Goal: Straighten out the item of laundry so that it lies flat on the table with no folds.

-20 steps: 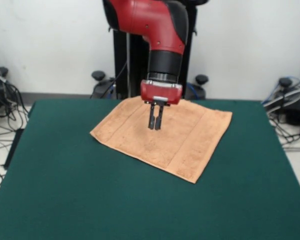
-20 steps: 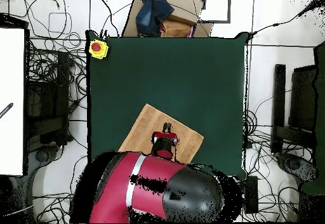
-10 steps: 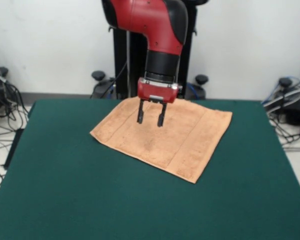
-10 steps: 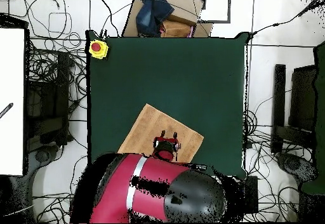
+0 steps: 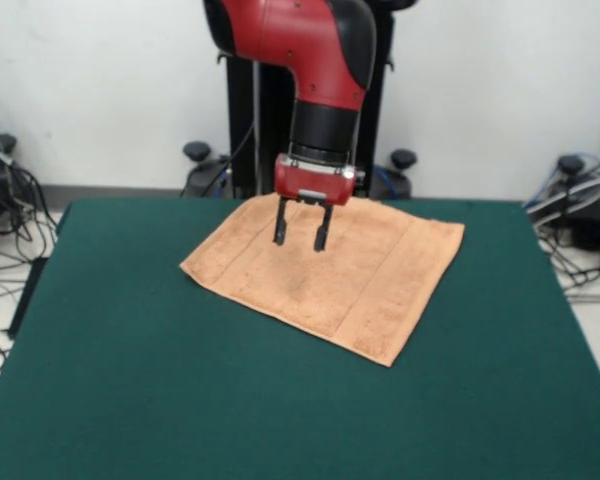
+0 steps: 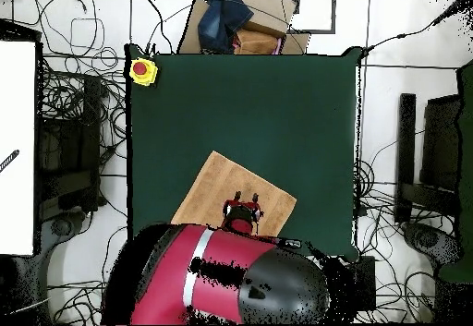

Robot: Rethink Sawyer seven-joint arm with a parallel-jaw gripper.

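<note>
The item of laundry, a light orange-tan towel (image 5: 350,275) (image 6: 217,186), lies spread and flat on the far half of the green table (image 5: 180,400) (image 6: 277,110), turned at an angle to the table's edges. A band stripe runs near its right end. My gripper (image 5: 299,240) (image 6: 246,196) hangs open just above the towel's far middle, its two dark fingers apart with nothing between them. In the overhead view the red arm covers the towel's edge nearest the robot's base.
A yellow box with a red button (image 6: 142,70) sits at one table corner. Cardboard and dark blue cloth (image 6: 231,18) lie beyond the table's edge. Cables cover the floor on both sides.
The gripper was shut a second ago and has opened. It also shifted toward the towel's far edge. The towel has not moved.
</note>
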